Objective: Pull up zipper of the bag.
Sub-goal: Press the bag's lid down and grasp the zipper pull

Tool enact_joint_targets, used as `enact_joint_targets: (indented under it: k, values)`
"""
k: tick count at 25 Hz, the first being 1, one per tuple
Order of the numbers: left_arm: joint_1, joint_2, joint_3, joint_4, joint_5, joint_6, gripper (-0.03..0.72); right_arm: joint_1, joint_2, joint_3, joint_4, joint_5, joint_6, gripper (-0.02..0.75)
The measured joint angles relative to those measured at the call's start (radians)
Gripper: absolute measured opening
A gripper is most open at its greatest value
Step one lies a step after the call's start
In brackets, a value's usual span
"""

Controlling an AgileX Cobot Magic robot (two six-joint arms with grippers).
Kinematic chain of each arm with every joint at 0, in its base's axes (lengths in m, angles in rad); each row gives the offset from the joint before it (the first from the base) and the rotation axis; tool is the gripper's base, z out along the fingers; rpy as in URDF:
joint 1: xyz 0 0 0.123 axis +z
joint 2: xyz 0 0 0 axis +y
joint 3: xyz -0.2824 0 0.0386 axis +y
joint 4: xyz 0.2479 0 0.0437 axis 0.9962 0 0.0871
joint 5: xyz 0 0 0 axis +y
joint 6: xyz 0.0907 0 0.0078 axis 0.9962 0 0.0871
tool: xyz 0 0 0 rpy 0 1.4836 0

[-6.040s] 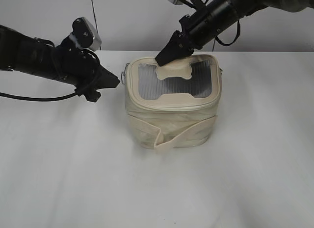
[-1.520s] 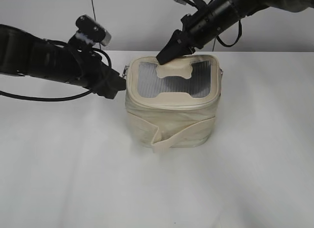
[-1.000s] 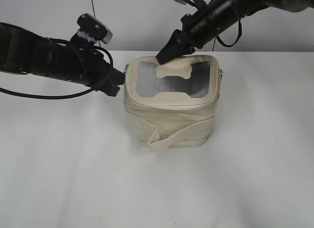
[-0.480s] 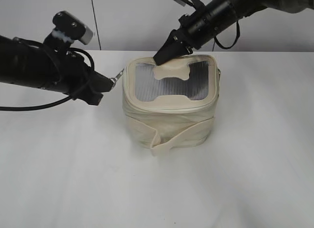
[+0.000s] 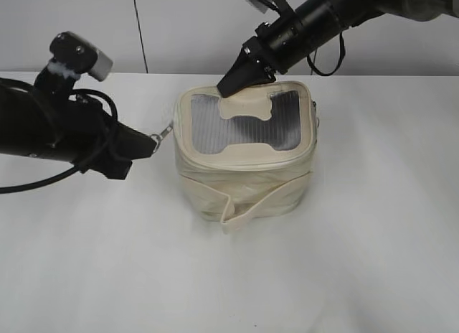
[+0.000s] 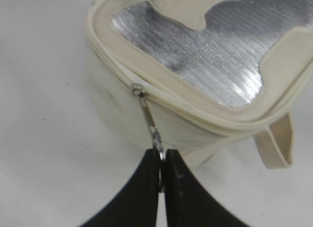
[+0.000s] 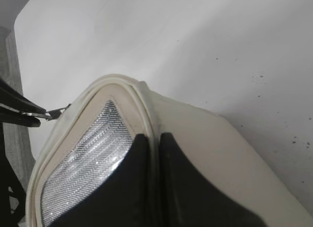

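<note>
The cream-beige bag [image 5: 244,175] stands mid-table, its grey mesh top panel [image 5: 240,128] with the cream patch facing up. The thin cream zipper [image 6: 195,109] runs round the rim of the top. My left gripper [image 6: 162,156] is shut on a silver ring pull [image 6: 155,135] and holds it stretched out from the bag's left corner; it also shows in the exterior view [image 5: 150,141]. My right gripper [image 7: 150,139] is shut on the bag's far top rim [image 7: 146,107], seen in the exterior view [image 5: 231,85] at the back edge of the panel.
The white table [image 5: 229,275] carries the bag. A wide cream strap [image 5: 262,200] crosses the bag's front side and sticks out low. The left arm [image 5: 50,128] lies low over the table at the left, with a black cable [image 5: 43,179] trailing.
My left gripper has closed on the ring pull and drawn it left and toward the front. The bag has shifted slightly left, and the front edge of its top rim sits slightly lower in the exterior view. My right gripper keeps its hold.
</note>
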Motion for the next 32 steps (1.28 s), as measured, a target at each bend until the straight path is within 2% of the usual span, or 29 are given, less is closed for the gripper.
enact_joint_targets:
  k: [7, 11, 13, 19, 21, 23, 27, 29, 32]
  values:
    - [0.0, -0.046, 0.116, -0.007, 0.099, -0.028, 0.011, 0.0, 0.002, 0.0, 0.001, -0.009, 0.077, 0.043]
    - [-0.021, -0.05, 0.132, -0.027, 0.127, -0.037, 0.011, 0.001, 0.002, 0.002, 0.004, -0.014, 0.134, 0.043]
    - [-0.069, -0.05, 0.132, -0.046, 0.121, -0.038, 0.013, 0.001, 0.002, 0.003, 0.011, -0.017, 0.151, 0.043]
    - [-0.308, -0.029, 0.099, -0.151, -0.069, -0.038, 0.02, 0.0, 0.002, 0.005, 0.016, -0.016, 0.159, 0.043]
    - [-0.361, -0.005, 0.062, -0.164, -0.108, -0.038, 0.022, 0.0, 0.002, 0.005, 0.019, -0.016, 0.159, 0.043]
    - [-0.394, 0.024, 0.023, -0.17, -0.12, -0.038, 0.022, 0.0, 0.002, 0.005, 0.018, -0.015, 0.159, 0.043]
    - [-0.403, 0.043, 0.007, -0.178, -0.129, -0.066, 0.029, -0.002, 0.002, 0.005, 0.018, -0.015, 0.159, 0.05]
    - [-0.397, 0.043, 0.008, -0.164, -0.109, -0.104, 0.071, -0.004, 0.002, 0.005, 0.029, -0.029, 0.165, 0.102]
    - [-0.383, 0.031, 0.01, -0.105, -0.016, -0.159, 0.249, -0.014, 0.002, 0.0, 0.077, -0.041, 0.178, 0.281]
